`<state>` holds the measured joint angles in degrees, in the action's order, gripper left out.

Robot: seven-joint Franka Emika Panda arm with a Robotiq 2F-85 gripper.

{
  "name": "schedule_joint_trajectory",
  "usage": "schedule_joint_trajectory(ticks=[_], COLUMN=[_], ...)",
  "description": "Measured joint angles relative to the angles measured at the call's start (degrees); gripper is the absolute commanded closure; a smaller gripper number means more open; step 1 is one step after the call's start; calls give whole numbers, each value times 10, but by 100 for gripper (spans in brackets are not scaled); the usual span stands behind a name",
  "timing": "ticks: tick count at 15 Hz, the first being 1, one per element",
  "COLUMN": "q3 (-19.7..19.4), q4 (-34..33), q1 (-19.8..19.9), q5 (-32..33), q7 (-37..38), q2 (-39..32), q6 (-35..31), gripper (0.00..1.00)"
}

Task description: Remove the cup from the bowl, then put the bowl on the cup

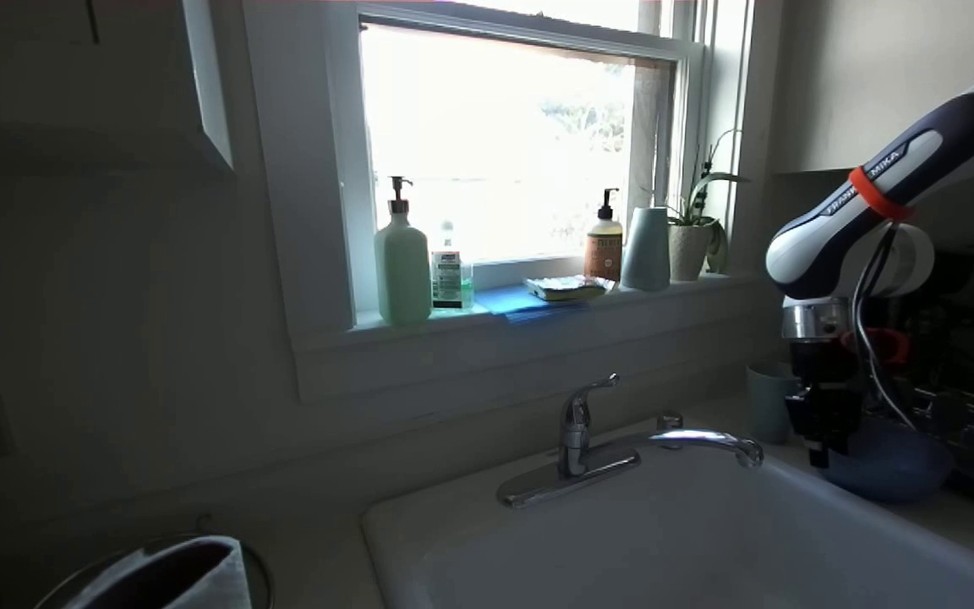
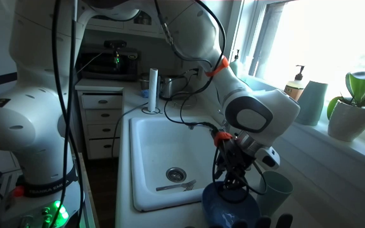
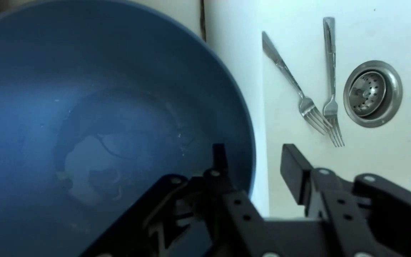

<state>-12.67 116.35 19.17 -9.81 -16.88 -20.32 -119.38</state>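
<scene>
Straddling the rim of the bowl (image 3: 127, 107), on the ctr (image 2: 169, 218) beside sink (image 2: 169, 148) & nr cup (image 2: 276, 196), the gripper (image 3: 256, 164) has jaws apart w/ nothing held, so pinch that wall, prob. light, stiff plastic, maybe slick if wet.

Bowl (image 3: 130, 71) cut off in wrist view; cup (image 1: 768, 402) partly hidden in an exterior view

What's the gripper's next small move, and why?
Probably close the gripper on the bowl. In the wrist view the fingers stand open, one over the bowl's inside, the other beyond its rim, and in the exterior views the cup already stands beside the bowl. How deep the fingers reach is hard to tell.
</scene>
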Motion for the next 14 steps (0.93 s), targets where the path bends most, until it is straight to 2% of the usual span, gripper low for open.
schedule_joint_trajectory(ticks=[2,3,14], q3=[0,0,-5], q4=[3,4,3], q1=[0,0,-2], q5=[0,0,34], q7=[-7,-9,6], q2=[0,0,29], q6=[-2,-2,23], gripper=[98,100,99])
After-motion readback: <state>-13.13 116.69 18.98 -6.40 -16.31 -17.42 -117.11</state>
